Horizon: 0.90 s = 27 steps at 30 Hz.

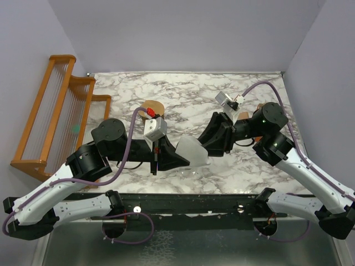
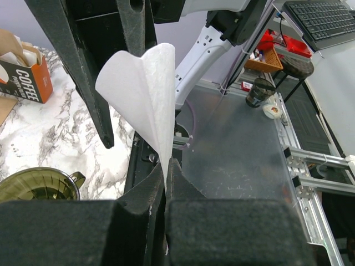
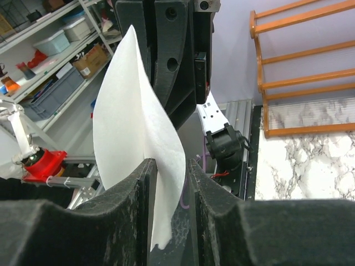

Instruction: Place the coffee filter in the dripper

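The white paper coffee filter (image 1: 192,151) hangs in the air between my two grippers, above the table's front middle. My left gripper (image 2: 165,162) is shut on the filter's pointed lower end, and the filter (image 2: 141,83) fans open above it. My right gripper (image 3: 169,163) has its jaws slightly apart around the filter's edge (image 3: 130,116). The paper rests against one finger, with a gap to the other. The olive-green dripper (image 2: 36,185) stands on the marble below, left of the left gripper. It is hidden in the top view.
An orange coffee box (image 2: 25,77) stands on the marble behind the dripper. A brown disc on a stand (image 1: 151,106) sits at the back middle. A wooden rack (image 1: 55,111) stands on the table's left end. The black front rail (image 1: 183,202) runs along the near edge.
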Motion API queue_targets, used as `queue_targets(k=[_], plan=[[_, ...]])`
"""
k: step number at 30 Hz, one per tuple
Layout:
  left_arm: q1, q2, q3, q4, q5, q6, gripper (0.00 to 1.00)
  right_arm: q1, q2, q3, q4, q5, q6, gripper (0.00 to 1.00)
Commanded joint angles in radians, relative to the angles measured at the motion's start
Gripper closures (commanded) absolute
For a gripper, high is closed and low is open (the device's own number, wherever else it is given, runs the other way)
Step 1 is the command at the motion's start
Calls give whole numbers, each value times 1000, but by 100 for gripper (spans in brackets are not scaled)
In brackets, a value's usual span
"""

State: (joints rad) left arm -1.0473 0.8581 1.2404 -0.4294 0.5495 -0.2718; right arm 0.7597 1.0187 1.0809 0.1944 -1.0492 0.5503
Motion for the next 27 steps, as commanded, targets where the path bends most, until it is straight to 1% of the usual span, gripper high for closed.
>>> queue_targets(k=[1,4,6,7,8,13,17,18,19,20,21,23,24,27], plan=[[3,-6,-14,23,16,9,100,10,-5,22,29,-33,2,68],[3,-10,-19,12,-2,16,100,10,-13,22,20,-34,-3,73],[3,-10,-20,3,-11,20,100,10,-20,21,15,-37,-5,84],[3,-10,-21,0,-17,22,100,10,-25,21,8,-35,-10,95],[3,-12,-21,-6,-22,24,100,10,-29,21,-11,-31,-18,99],[3,-20,-23,-33,-68,36,100,10,-57,8,-79,-5,-58,99],[3,-22,-25,-55,-110,36,99,11,-81,7,-158,45,-103,99],[3,-23,-25,-62,-124,36,94,10,-85,9,-178,58,-115,99],[3,-24,-25,-66,-137,36,85,10,-87,15,-208,73,-130,99],[3,-26,-25,-70,-163,33,73,10,-86,24,-253,92,-157,99],[3,-29,-24,-73,-186,29,57,10,-84,39,-298,114,-188,99],[3,-36,-24,-78,-227,25,39,10,-74,63,-379,162,-243,99],[3,-39,-23,-80,-248,22,28,10,-68,78,-420,190,-269,99],[3,-44,-13,-93,-307,15,15,10,-44,106,-506,276,-321,99]])
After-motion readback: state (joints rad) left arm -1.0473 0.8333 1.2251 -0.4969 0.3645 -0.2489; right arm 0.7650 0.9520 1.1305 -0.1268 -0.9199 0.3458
